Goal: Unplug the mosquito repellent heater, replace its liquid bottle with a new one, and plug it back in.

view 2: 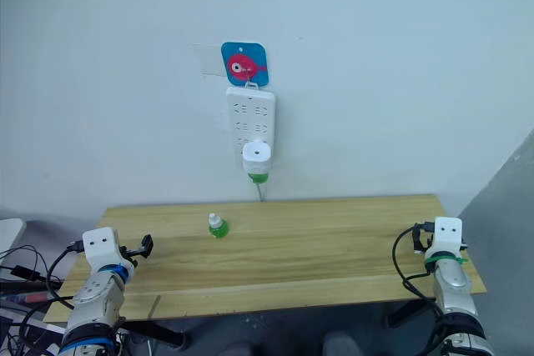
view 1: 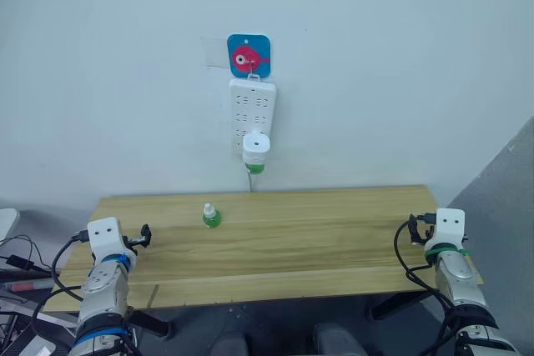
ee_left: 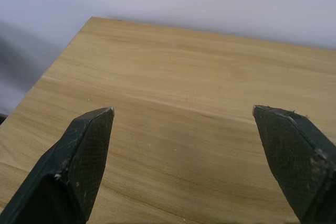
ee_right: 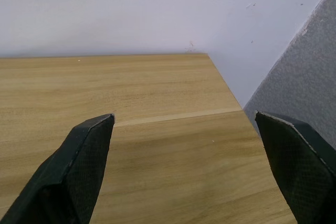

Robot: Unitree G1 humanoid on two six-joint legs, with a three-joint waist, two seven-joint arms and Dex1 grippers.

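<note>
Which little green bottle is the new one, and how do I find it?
Look at the long wooden table under the white power strip on the wall. The new one stands alone on the tabletop. It has a white cap, unlike the green bottle hanging under the white heater.

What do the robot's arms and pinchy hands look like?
Each arm is silvery grey with a boxy white block at the wrist and looping black cables. The left arm has blue rings, and the right arm has a green band. The left gripper and right gripper each have two black pointed fingers with a fine criss-cross texture.
</note>
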